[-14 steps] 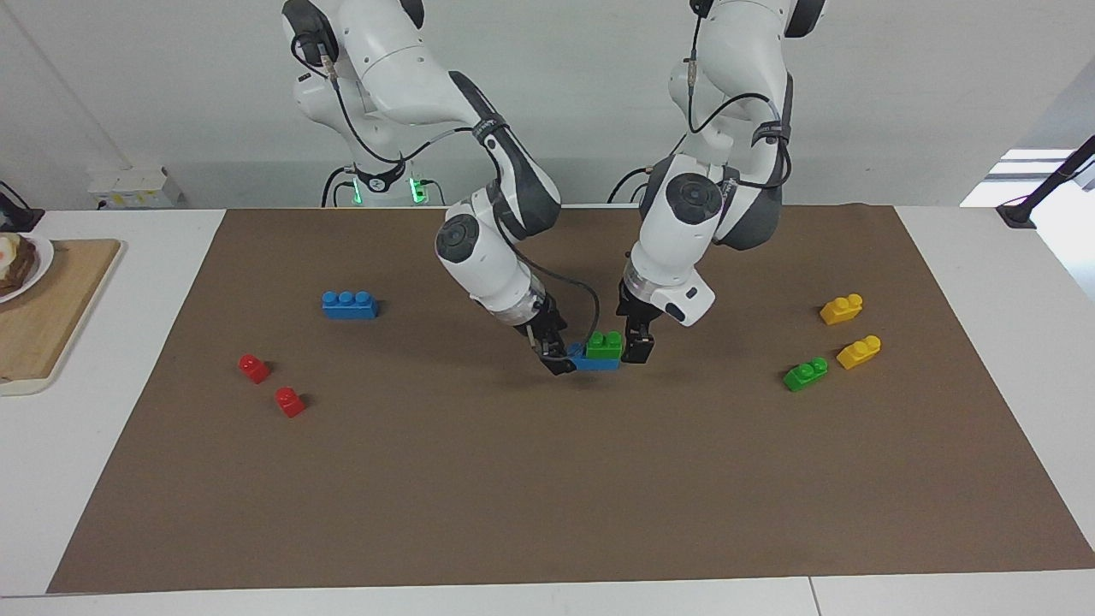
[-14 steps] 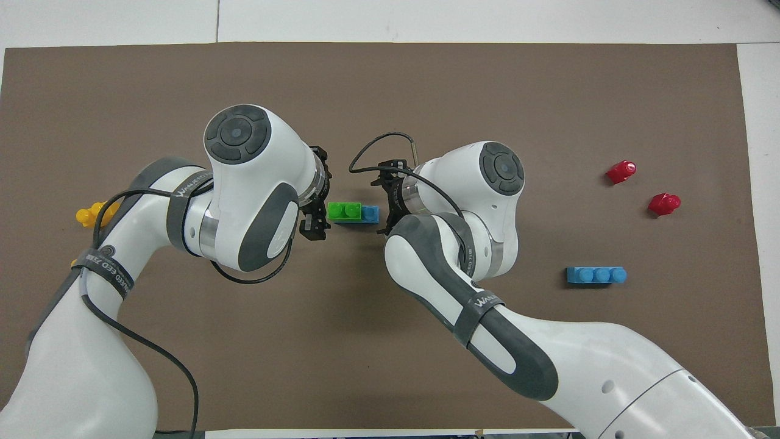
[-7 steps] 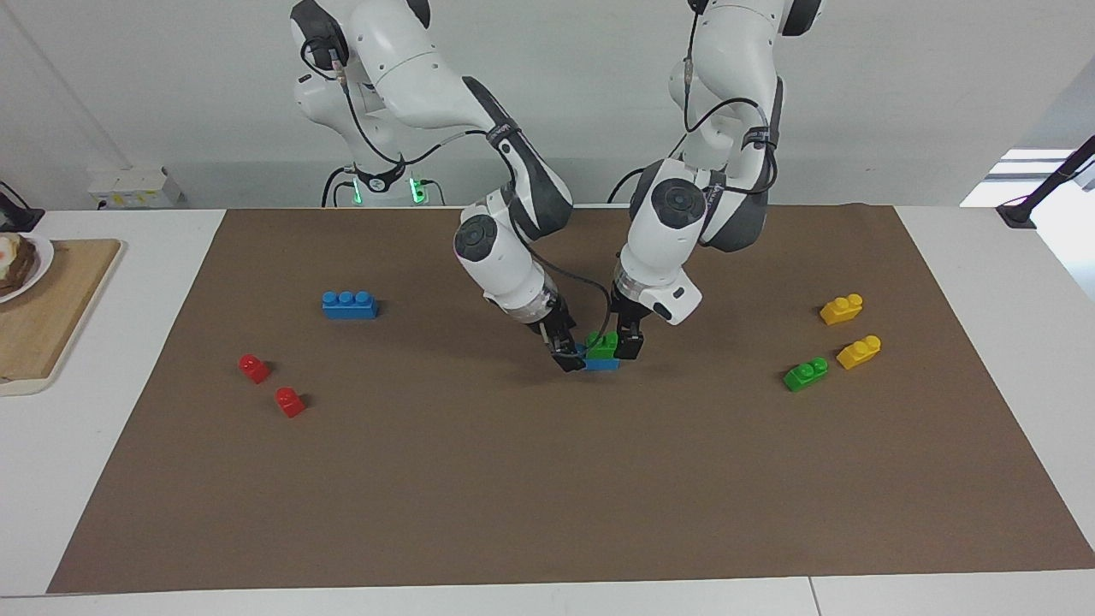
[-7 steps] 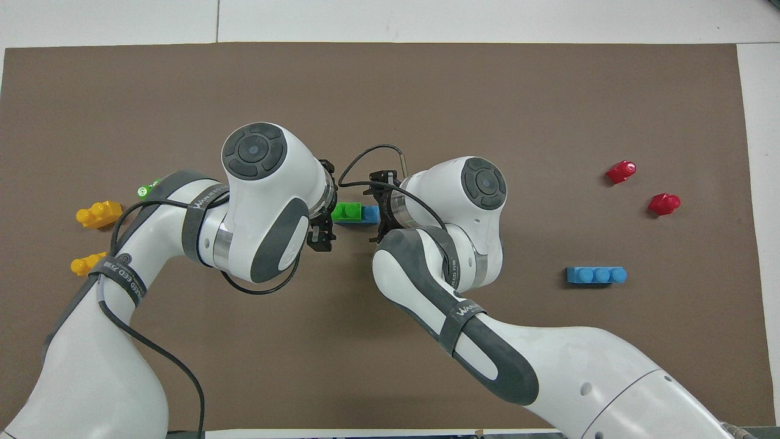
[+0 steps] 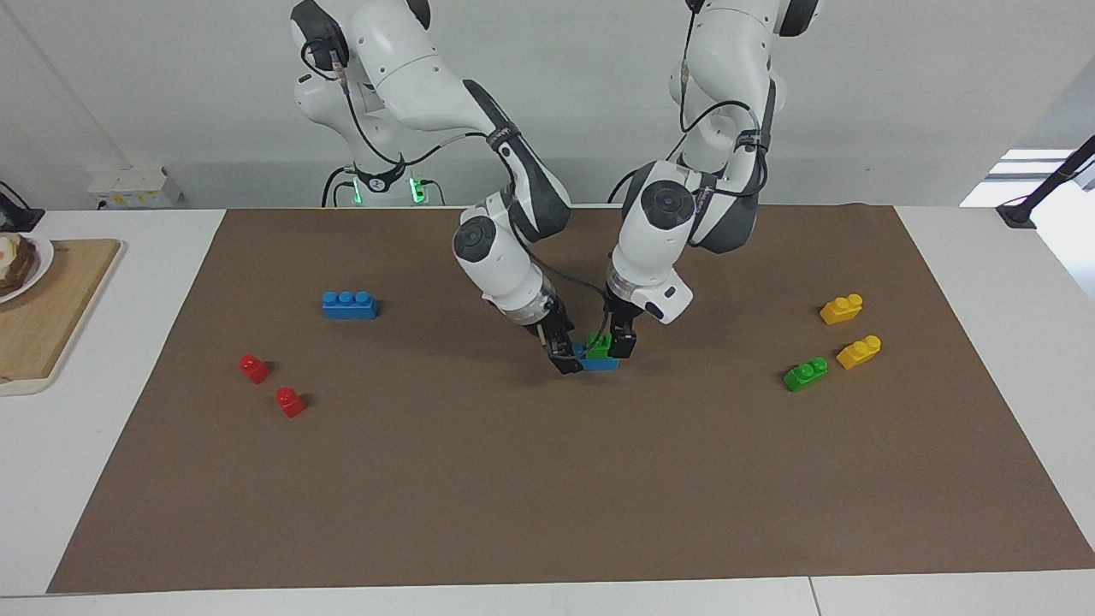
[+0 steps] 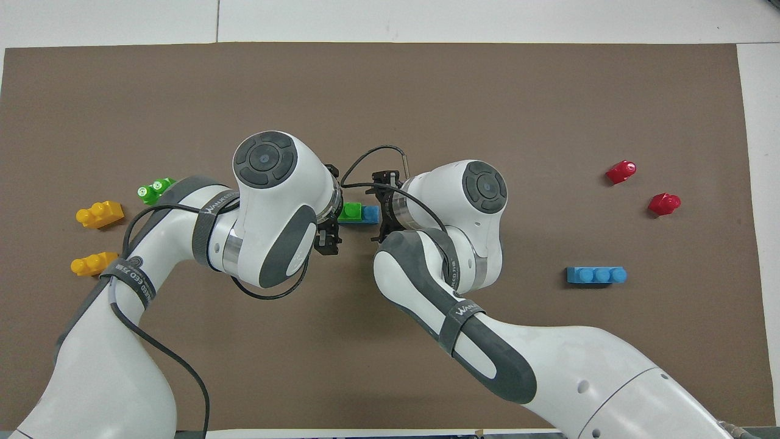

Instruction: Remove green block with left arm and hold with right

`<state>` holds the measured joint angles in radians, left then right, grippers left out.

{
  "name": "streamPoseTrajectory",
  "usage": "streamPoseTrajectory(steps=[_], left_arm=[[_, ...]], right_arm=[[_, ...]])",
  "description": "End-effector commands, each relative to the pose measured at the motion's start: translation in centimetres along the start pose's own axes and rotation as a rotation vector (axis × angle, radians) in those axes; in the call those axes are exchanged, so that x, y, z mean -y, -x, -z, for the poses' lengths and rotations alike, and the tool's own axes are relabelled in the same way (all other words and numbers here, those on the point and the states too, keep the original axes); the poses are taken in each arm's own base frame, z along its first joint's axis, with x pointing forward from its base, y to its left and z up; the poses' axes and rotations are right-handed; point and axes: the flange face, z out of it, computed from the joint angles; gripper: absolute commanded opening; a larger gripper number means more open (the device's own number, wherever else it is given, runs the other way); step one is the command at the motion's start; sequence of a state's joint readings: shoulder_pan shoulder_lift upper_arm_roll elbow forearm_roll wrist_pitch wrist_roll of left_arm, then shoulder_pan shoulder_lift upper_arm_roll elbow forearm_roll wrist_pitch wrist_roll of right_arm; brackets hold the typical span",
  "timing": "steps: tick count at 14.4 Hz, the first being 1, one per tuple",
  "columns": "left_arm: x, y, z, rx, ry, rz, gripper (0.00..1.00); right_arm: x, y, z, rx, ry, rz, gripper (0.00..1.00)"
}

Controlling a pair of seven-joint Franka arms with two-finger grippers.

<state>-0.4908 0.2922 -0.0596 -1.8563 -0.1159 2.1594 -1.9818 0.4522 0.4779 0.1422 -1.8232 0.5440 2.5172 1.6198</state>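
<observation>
The green block point(image 5: 600, 343) sits pressed onto a blue brick point(image 5: 604, 364) on the mat point(image 5: 513, 479). It covers the end toward the left jaws and leaves one blue stud bare toward the right jaws. That layout explains where you have both arms.

Your left arm point(image 5: 650, 248) has its jaws spread and low at the green block's outer end. In the overhead view the two fingers stand well apart, one to each side of the block's line. I cannot tell whether they already straddle it or stop just short.

Your right arm point(image 5: 500, 257) leans in from the other end. Its jaws are spread too, down at the bare blue end, touching or very nearly touching it. Nothing is pinched yet.

I judge this to be the approach finishing, with the grasp not begun. The right jaws belong on the blue brick because it must be held down while the green block is pulled up. Otherwise the pair would lift together. Close the right jaws first, low on the blue sides, then the left on the green walls above the seam.

The risk is crowding, since both sets of jaws are close together across a short stack. The spare bricks lie well apart from both.
</observation>
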Motion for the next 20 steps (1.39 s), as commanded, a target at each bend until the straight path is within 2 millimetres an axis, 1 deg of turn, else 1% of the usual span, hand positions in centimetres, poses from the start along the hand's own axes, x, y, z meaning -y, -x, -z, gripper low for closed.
streamPoseTrajectory(steps=[1, 5, 6, 11, 12, 14, 16, 17, 18, 19, 20], left_arm=[[0.2, -0.4, -0.8, -0.011, 0.022, 0.020, 1.00], [0.1, -0.6, -1.4, -0.009, 0.027, 0.024, 1.00], [0.0, -0.7, -1.8, -0.011, 0.023, 0.025, 1.00], [-0.3, -0.6, -2.2, -0.003, 0.040, 0.052, 1.00], [-0.3, -0.5, -2.5, -0.006, 0.035, 0.051, 1.00], [-0.3, -0.6, -2.5, -0.006, 0.035, 0.052, 1.00], [-0.3, -0.6, -2.5, -0.005, 0.035, 0.055, 1.00], [-0.3, -0.6, -2.5, -0.005, 0.035, 0.055, 1.00], [-0.4, -0.6, -2.5, -0.005, 0.037, 0.055, 0.99], [-0.3, -0.5, -2.5, -0.005, 0.037, 0.054, 0.99], [-0.4, -0.6, -2.5, -0.005, 0.037, 0.055, 0.98]], right_arm=[[-0.2, -0.1, -0.1, 0.013, -0.024, -0.025, 0.99], [-0.8, 0.2, -1.0, 0.009, -0.013, -0.018, 0.99], [-0.8, 0.2, -1.0, 0.008, -0.011, -0.019, 0.99], [-1.1, -0.3, -1.3, 0.000, -0.031, -0.023, 0.99], [-1.1, -0.3, -1.3, 0.000, -0.031, -0.024, 0.94], [-1.2, -0.4, -1.4, -0.002, -0.029, -0.024, 0.82], [-1.1, -1.0, -1.4, -0.005, -0.033, -0.028, 0.76], [-1.1, -1.0, -1.4, -0.005, -0.033, -0.028, 0.72], [-1.1, -1.0, -1.4, -0.005, -0.033, -0.028, 0.63], [-1.1, -0.9, -1.4, -0.005, -0.035, -0.024, 0.52], [-1.2, -0.7, -1.4, -0.005, -0.034, -0.020, 0.35]])
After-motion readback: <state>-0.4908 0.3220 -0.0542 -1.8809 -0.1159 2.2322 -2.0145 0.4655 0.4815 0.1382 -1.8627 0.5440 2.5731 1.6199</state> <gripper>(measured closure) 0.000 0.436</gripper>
